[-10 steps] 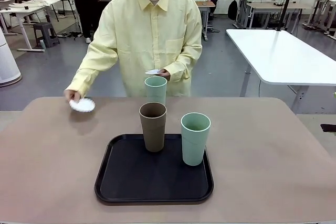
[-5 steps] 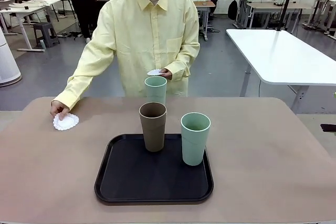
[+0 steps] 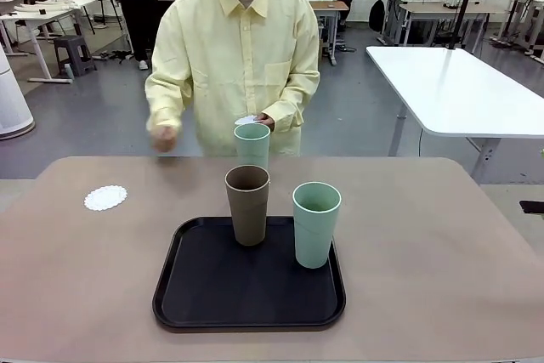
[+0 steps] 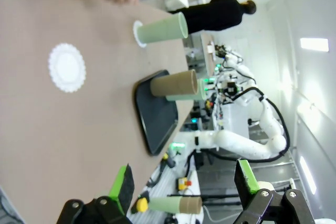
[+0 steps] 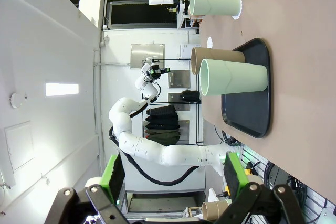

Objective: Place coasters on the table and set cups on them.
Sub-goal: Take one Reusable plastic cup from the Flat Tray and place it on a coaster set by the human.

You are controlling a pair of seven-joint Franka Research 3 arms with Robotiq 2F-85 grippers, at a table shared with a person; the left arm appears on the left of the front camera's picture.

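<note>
My left gripper [image 4: 184, 179] is hanging over the table [image 4: 31, 145] with its green pads spread wide and nothing between them. From this wrist I am seeing one bare coaster [image 4: 67, 67] lying flat towards the table's left edge. A mint cup [image 4: 160, 28] is standing on a second coaster [image 4: 138, 34] just past the tray's far edge, and the brown cup [image 4: 173, 83] is standing in the tray [image 4: 155, 121]. My right gripper [image 5: 173, 174] is likewise gaping and empty, looking at the nearer mint cup [image 5: 233, 77], which is standing beside the brown one, towards the tray's right edge. From the front, the person's hand [image 3: 164, 137] is hovering loosely curled over the table's far edge, and the other hand [image 3: 265, 119] is pinching a white coaster [image 3: 248, 117]. I am judging the cups light, stiff and matte enough not to slip, yet tall and easy to topple, so I would be closing across the middle of the wall, under the rim. The paper coasters are looking limp and flat, so only a scalloped edge is offering a pinch.
</note>
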